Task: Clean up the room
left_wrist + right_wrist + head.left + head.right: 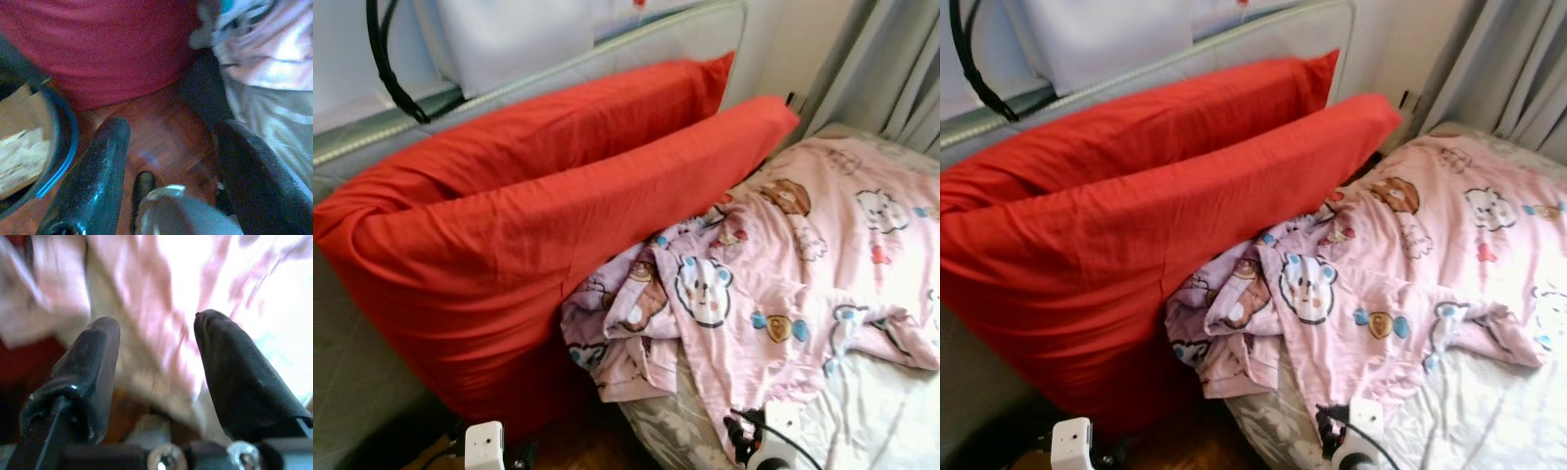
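Pillow: red, long, folded double, leaning against a grey headboard at the left; front half rests low, its lower end reaching the floor, back half just behind and higher
Strap: black loop hanging over the headboard top, near a white bag
Bin: dark, blue-rimmed, seen from the left wrist, on the floor beside the pillow, cardboard inside
Floor: brown wood showing between pillow and bed
Left gripper: fingers apart, holding nothing, hanging above the wood floor near the base of the pillow
Blanket: pink, printed with bears, rumpled; one bunched corner touches the pillow and droops over the bed's edge, the rest spread across the bed to the right
Bed: grey patterned sheet bare below the blanket
Right gripper: fingers spread, empty, poised close over the pink blanket at the bed's edge; view blurred
Curtain: grey folds at the far right, behind the bed
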`<state>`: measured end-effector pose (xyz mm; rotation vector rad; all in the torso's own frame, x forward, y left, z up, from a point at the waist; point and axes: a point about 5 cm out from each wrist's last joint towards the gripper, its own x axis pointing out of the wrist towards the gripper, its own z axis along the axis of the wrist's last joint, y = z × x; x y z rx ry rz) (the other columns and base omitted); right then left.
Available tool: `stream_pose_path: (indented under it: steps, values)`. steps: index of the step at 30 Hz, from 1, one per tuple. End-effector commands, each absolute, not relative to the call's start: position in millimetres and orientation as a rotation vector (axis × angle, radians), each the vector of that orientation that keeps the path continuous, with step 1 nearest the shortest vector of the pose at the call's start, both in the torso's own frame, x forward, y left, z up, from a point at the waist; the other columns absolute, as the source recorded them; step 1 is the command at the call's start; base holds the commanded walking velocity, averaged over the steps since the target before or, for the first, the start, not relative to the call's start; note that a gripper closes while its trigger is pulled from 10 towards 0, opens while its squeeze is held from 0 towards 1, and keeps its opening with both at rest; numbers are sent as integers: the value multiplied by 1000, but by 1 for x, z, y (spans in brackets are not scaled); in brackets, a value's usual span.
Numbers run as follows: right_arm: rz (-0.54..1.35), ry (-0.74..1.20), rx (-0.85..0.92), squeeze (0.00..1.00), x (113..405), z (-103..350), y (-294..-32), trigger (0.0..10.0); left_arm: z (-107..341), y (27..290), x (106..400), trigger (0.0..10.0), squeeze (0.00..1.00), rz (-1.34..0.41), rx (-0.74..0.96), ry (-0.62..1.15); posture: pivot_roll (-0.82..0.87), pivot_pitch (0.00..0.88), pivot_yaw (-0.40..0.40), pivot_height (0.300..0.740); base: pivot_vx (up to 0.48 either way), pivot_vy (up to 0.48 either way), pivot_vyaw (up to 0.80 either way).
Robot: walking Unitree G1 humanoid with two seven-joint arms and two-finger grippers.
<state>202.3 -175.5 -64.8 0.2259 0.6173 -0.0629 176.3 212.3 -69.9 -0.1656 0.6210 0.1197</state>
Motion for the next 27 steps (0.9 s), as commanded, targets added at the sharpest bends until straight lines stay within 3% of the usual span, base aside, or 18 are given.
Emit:
stream_pose_path:
  steps: [1, 3, 6, 17, 27]
  values:
    - [-30, 409, 198, 0, 239, -34, -175, 10000, -35, 220, 211, 10000, 0, 91, -140, 359, 104, 74, -51, 740, 0, 0, 0]
    - [-32, 292, 184, 0, 249, -19, -176, 10000, 10, 221, 233, 10000, 0, 56, -103, 120, 112, 64, -55, 740, 0, 0, 0]
    - [-59, 212, 179, 0, 247, -11, -180, 10000, 28, 217, 231, 10000, 0, 36, -66, 31, 112, 55, -57, 740, 0, 0, 0]
    - [-29, 176, 162, 0, 236, -9, -167, 10000, 44, 206, 223, 10000, 0, 3, -75, -6, 103, 38, -54, 740, 0, 0, 0]
    - [-25, 201, 145, 0, 249, -3, -165, 10000, 60, 212, 231, 10000, 0, 29, -67, -22, 113, 156, -76, 725, 0, 0, 0]
